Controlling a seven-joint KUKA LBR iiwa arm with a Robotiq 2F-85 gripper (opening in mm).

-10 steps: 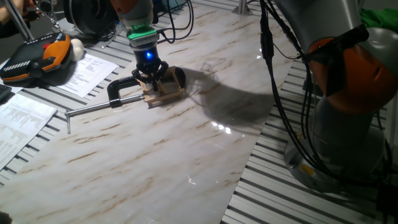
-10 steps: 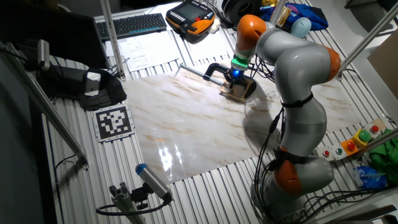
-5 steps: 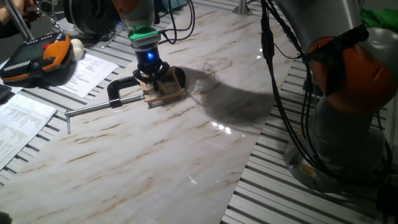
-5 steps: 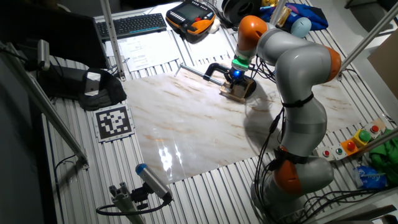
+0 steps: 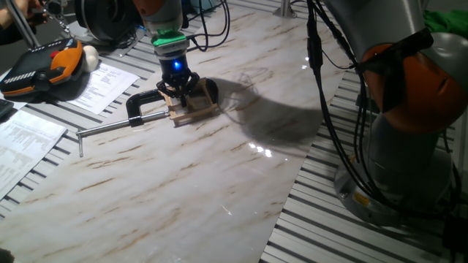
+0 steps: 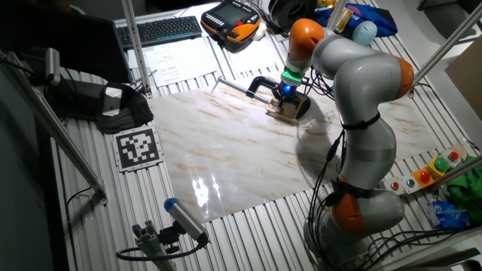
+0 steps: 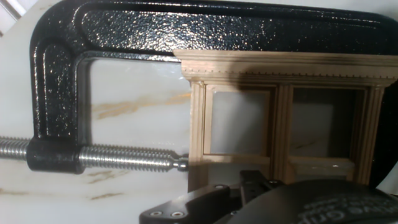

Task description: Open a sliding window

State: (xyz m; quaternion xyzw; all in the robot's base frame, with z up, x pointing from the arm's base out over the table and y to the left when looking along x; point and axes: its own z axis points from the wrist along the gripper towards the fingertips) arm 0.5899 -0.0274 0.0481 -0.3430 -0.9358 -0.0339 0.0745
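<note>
Marble-patterned tabletop [image 5: 219,175] carries the window [image 7: 283,115], lying flat and held in a black clamp [image 7: 68,93] whose screw tip touches the frame's side. Gripper [image 5: 179,91] is down on the window; whether its fingers grip anything I cannot tell. Papers [image 5: 102,84] lie nearby.

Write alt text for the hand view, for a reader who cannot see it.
A small pale-wood sliding window with two square panes side by side lies on a marbled table, seen close from above. A black C-clamp wraps its top edge, the threaded steel screw pressing the frame's left side. The gripper's dark body fills the bottom edge; its fingertips are not visible.
</note>
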